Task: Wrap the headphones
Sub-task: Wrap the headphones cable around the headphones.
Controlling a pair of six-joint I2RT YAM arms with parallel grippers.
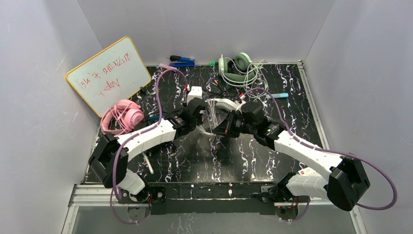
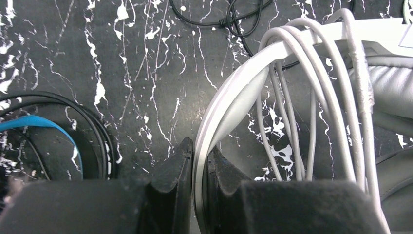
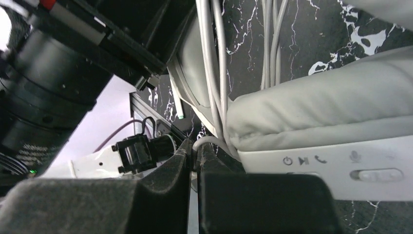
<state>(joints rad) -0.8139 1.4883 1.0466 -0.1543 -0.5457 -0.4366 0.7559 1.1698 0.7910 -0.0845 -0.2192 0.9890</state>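
The white-grey headphones [image 1: 221, 104] hang between my two grippers over the middle of the black marbled table [image 1: 195, 156]. My left gripper [image 2: 200, 148] is shut on their white headband [image 2: 234, 97], and several loops of the grey cord [image 2: 336, 97] lie over the band. My right gripper [image 3: 194, 146] is shut on a bend of that cord [image 3: 207, 141], right beside the padded cup [image 3: 316, 117] and its button panel [image 3: 341, 165]. Pink headphones [image 1: 122, 116] lie at the table's left edge. A black-and-blue headband [image 2: 48, 126] shows at the left of the left wrist view.
A whiteboard [image 1: 108, 74] leans at the back left. Pale green headphones [image 1: 236, 68] with bundled cord sit at the back, blue pens [image 1: 181, 61] beside them. A thin black cable [image 2: 229, 19] lies on the table beyond the headband. White walls close in three sides.
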